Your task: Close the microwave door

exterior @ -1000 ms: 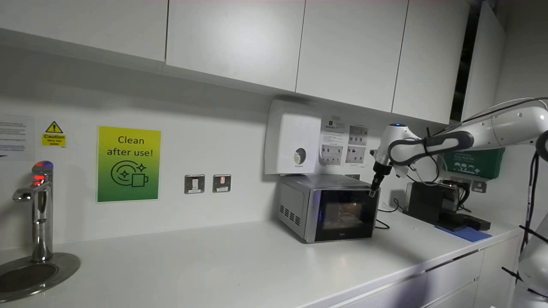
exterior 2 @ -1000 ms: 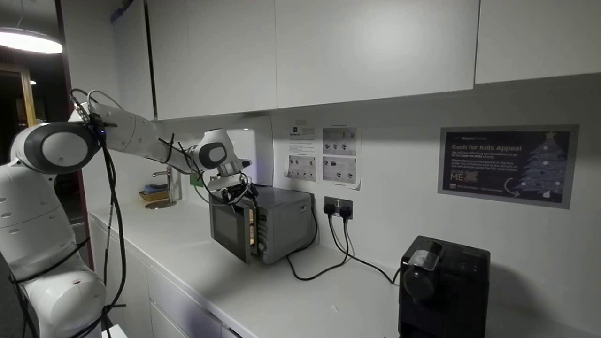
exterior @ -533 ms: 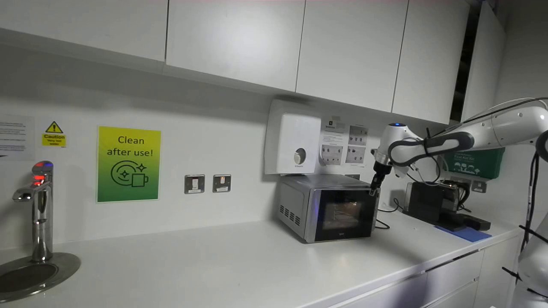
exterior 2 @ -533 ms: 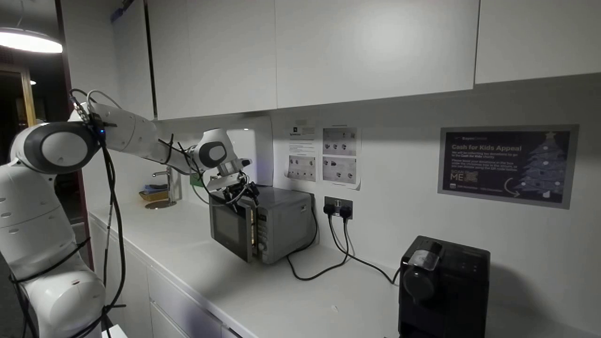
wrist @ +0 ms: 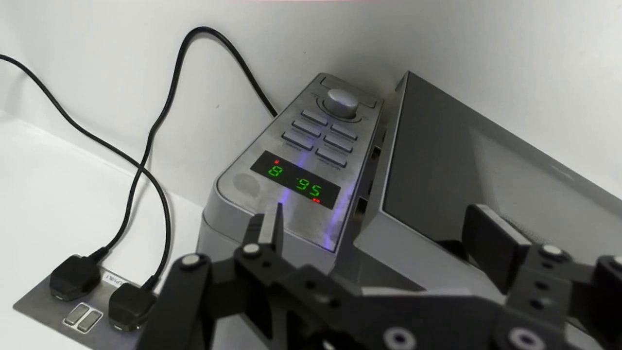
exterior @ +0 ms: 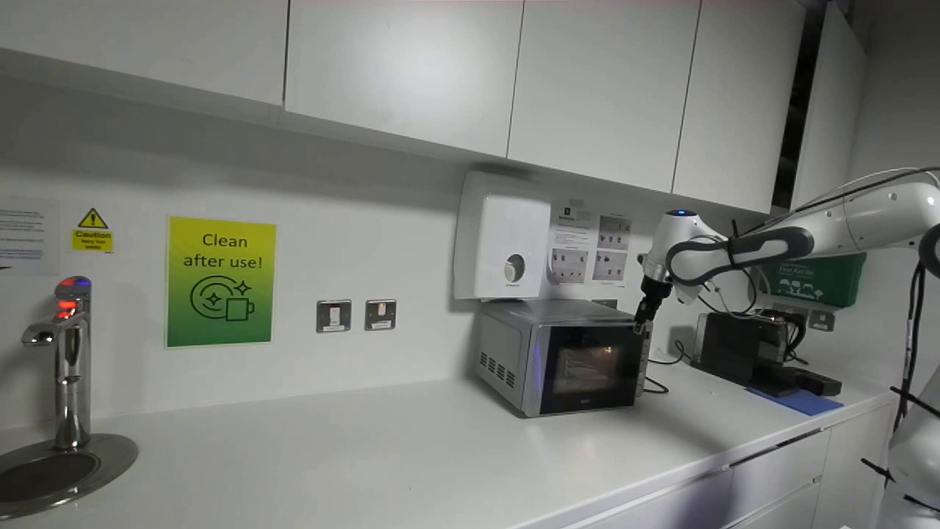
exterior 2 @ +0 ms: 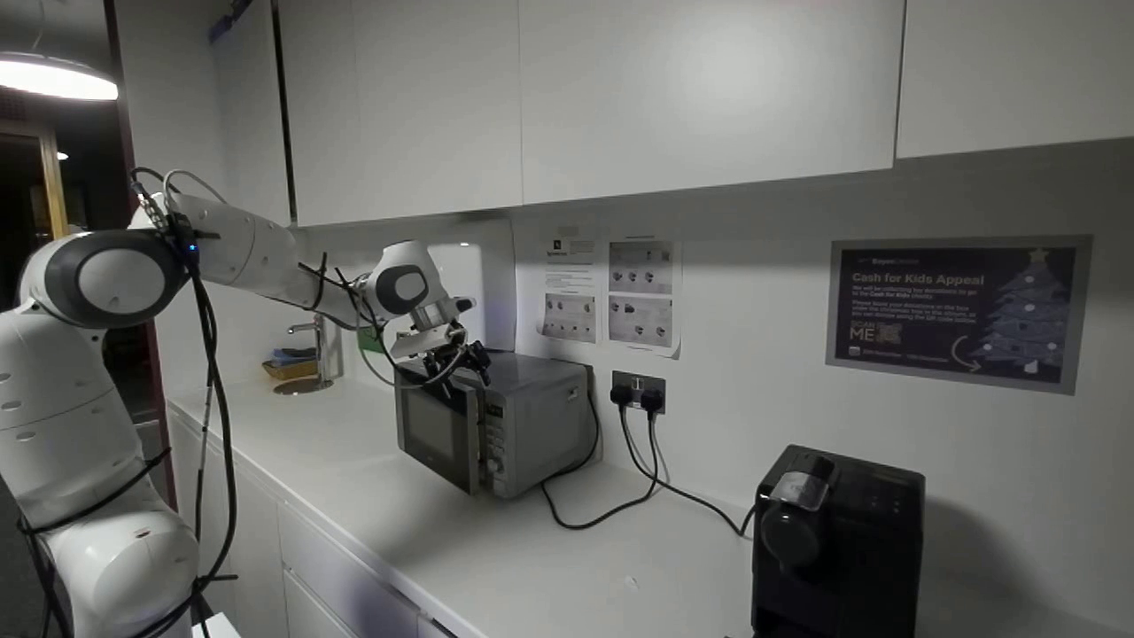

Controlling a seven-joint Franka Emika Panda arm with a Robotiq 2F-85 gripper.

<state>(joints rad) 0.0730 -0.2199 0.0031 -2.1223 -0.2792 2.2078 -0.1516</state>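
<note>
The microwave (exterior: 507, 353) is a silver-grey box on the counter, and its door (exterior 2: 434, 434) stands slightly ajar. In the wrist view a narrow wedge of gap separates the door (wrist: 437, 160) from the microwave's control panel (wrist: 311, 126). My gripper (wrist: 376, 214) straddles the door's upper free corner, jaws wide apart. One finger (wrist: 272, 228) is over the top of the control panel; its opposite lies at the door's outer face, where contact cannot be told. In both exterior views the gripper (exterior: 640, 326) points down at that corner. The door's hinge side is out of the wrist view.
A white dispenser (exterior: 503, 242) hangs on the wall above the microwave. Black cables (exterior 2: 567, 523) run from a wall socket (exterior 2: 638, 390) across the counter beside it. A black coffee machine (exterior 2: 837, 540) stands further along. Wall cabinets (exterior: 602, 95) overhang the counter.
The door has swung inward, and the lit gap beside the control panel has narrowed until hardly any light shows. My gripper has moved slightly with it toward the microwave's body.
</note>
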